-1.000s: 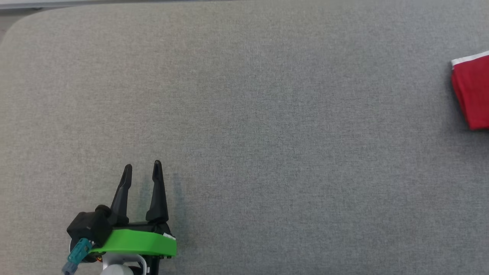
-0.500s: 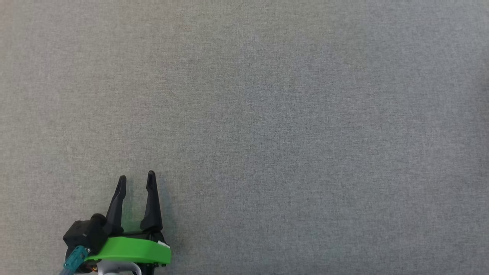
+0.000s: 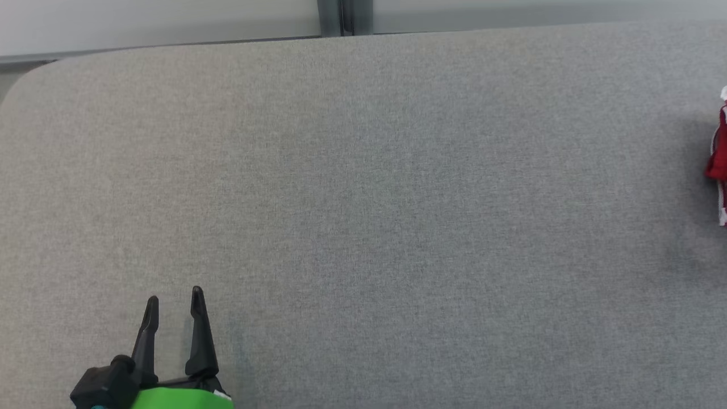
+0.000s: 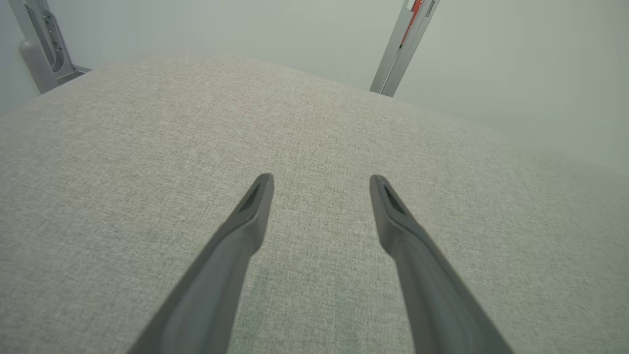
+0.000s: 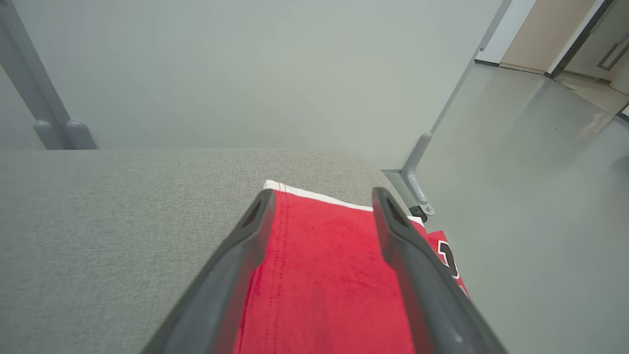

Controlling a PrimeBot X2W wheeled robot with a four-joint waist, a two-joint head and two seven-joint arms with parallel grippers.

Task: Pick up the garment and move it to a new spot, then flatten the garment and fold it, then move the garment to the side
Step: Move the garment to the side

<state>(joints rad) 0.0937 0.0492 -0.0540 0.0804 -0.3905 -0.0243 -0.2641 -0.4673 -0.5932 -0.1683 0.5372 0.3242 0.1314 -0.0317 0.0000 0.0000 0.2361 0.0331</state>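
Panned since a second ago, leaving garment [image 3: 720, 147] a red sliver at far right of surface [image 3: 363, 199]. Lies at the right corner, seemingly overhanging the edge. Straddled by right jaws, spread and released; well apart from left jaws, spread and empty. Might slide off if snagged on withdrawal.

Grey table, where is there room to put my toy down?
Nearly the whole grey padded table is bare, from its far rounded edge to the near side, between the left gripper and the red garment. It is crowded at the right edge, where the garment lies beneath the open right gripper.
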